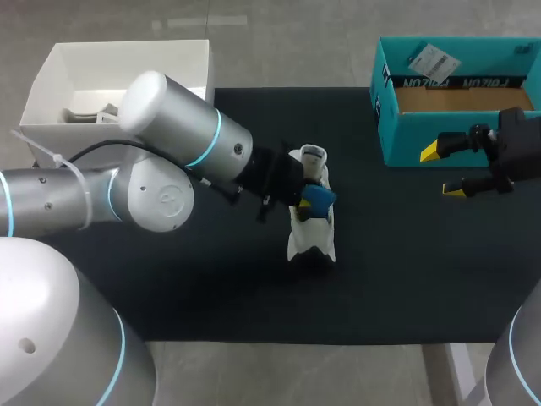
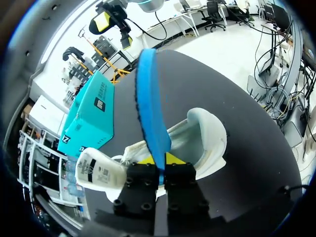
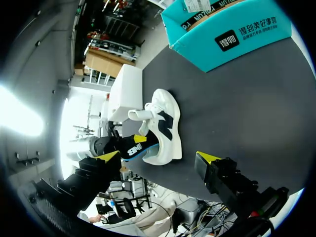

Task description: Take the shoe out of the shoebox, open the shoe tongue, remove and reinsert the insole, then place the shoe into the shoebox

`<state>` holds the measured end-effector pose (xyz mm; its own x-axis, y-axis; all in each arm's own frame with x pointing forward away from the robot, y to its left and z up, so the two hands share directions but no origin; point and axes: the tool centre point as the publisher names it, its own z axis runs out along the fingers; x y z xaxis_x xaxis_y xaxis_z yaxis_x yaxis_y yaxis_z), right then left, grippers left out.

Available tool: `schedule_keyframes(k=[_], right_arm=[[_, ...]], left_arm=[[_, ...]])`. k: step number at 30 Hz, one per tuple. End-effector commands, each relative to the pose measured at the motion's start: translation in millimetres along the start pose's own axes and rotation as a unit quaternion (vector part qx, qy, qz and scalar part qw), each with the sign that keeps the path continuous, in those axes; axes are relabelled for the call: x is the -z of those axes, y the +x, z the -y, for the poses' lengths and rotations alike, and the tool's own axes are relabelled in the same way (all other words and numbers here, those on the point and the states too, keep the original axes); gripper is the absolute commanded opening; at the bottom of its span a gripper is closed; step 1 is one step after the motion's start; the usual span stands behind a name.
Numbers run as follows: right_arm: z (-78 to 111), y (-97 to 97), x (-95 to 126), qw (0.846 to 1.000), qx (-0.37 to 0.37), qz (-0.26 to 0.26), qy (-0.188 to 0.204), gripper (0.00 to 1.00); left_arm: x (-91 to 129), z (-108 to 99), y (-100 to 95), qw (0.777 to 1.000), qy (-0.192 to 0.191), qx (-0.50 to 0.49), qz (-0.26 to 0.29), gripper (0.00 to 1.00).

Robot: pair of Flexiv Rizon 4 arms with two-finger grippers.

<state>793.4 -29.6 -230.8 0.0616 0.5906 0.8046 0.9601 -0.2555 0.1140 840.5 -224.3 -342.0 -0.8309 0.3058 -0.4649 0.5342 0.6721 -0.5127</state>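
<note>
left end effector (image 2: 159, 161) pinching blue insole (image 2: 149, 98), just over shoe (image 2: 208, 136)

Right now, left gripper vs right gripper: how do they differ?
The left gripper is shut on the blue insole; the right gripper is open and holds nothing. The left gripper sits right at the white shoe; the right gripper hangs by the teal shoebox, well away from the shoe. Both have yellow-tipped fingers.
</note>
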Motion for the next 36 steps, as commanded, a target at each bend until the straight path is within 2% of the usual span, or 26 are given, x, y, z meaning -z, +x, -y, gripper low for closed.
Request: schedule_keyframes(k=[1,8,14,27,36], right_arm=[[0.5,0.7,-1,1.0,-0.001,0.002,0.0,1.0],[0.5,0.7,-1,1.0,-0.001,0.002,0.0,1.0],[0.5,0.7,-1,1.0,-0.001,0.002,0.0,1.0],[0.5,0.7,-1,1.0,-0.001,0.002,0.0,1.0],[0.5,0.7,-1,1.0,-0.001,0.002,0.0,1.0]], left_arm=[[1,-2,6.9,0.999,0.007,0.015,0.033,0.0],[-8,-3,11.8,0.997,0.01,0.06,0.045,0.0],[-19,-5,3.7,0.994,0.006,0.081,0.071,0.0],[-30,-22,-7.8,0.994,-0.036,0.048,0.086,0.0],[-32,-31,-4.7,0.996,-0.059,0.015,0.071,0.0]])
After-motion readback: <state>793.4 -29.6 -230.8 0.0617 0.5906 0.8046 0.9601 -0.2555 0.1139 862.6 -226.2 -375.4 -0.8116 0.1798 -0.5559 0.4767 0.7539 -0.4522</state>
